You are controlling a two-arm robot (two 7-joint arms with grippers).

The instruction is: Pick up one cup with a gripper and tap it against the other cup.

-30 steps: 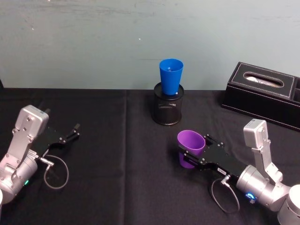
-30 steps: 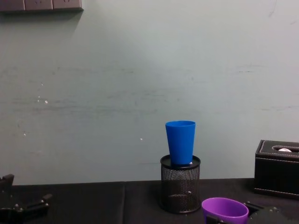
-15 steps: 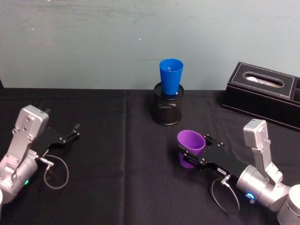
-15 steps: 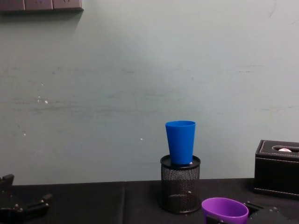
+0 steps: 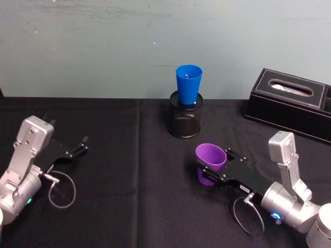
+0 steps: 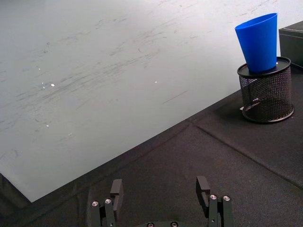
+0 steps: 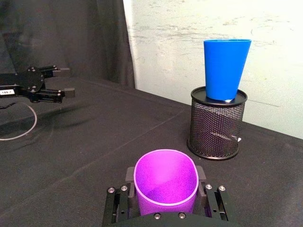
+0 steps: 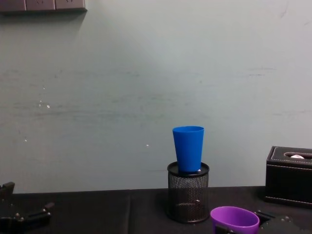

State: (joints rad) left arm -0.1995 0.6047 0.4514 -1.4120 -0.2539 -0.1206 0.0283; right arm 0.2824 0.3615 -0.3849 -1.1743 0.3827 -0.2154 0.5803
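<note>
The purple cup (image 5: 210,158) sits low over the black table, right of centre, with my right gripper (image 5: 212,163) shut on it. In the right wrist view the purple cup (image 7: 165,182) is squeezed slightly oval between the two fingers (image 7: 129,175). The blue cup (image 5: 188,83) stands upright on top of a black wire-mesh holder (image 5: 184,122) farther back, well apart from the purple one. The chest view shows the blue cup (image 8: 188,147) above the purple rim (image 8: 234,218). My left gripper (image 5: 80,146) rests open at the far left, holding nothing.
A black tissue box (image 5: 289,103) stands at the back right. The black cloth (image 5: 134,196) between the two arms is bare. A pale wall runs close behind the table. A cable loops beside each wrist.
</note>
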